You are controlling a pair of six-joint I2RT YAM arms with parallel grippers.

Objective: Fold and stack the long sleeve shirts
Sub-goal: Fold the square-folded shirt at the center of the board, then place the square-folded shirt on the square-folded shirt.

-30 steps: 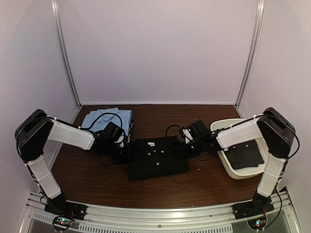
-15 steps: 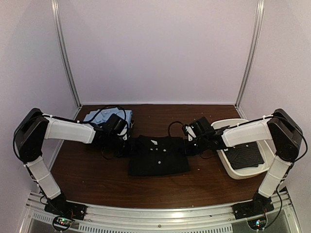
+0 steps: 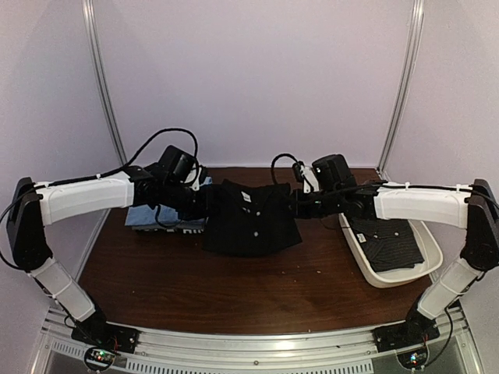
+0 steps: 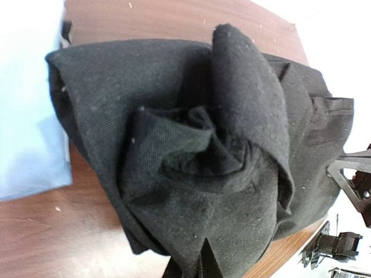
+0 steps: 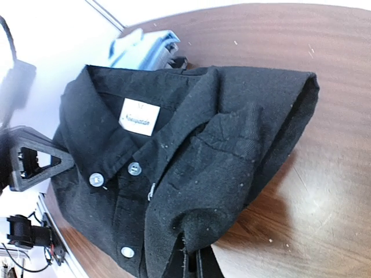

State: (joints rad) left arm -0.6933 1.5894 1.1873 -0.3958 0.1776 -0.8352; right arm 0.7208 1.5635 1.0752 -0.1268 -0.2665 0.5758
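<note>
Since a second ago, both arms have been raised and stretched toward the rear of the worktop [image 3: 234, 292]. The plain black shirt [image 3: 251, 222], previously spread flat near the middle, has been lifted by its two sides. It is now held up between the arms at the centre rear, collar uppermost, with its lower part draped down toward the wood.

The left claw [image 3: 209, 204] is seen pressed together on the shirt's left side; in the left wrist view bunched, twisted cloth is gathered right at the fingertips. The right claw [image 3: 295, 204] is likewise pinched shut on the shirt's right side, where a thick fold of fabric is caught. A white neck label [image 5: 139, 116] and small pale buttons [image 5: 134, 168] are shown in the right wrist view.

A folded light blue garment [image 3: 152, 216] is partly hidden behind the left arm, just beside the black shirt. A second dark shirt with a fine pale pattern [image 3: 390, 241] is laid folded in the white tray [image 3: 398, 279] at the right.
</note>
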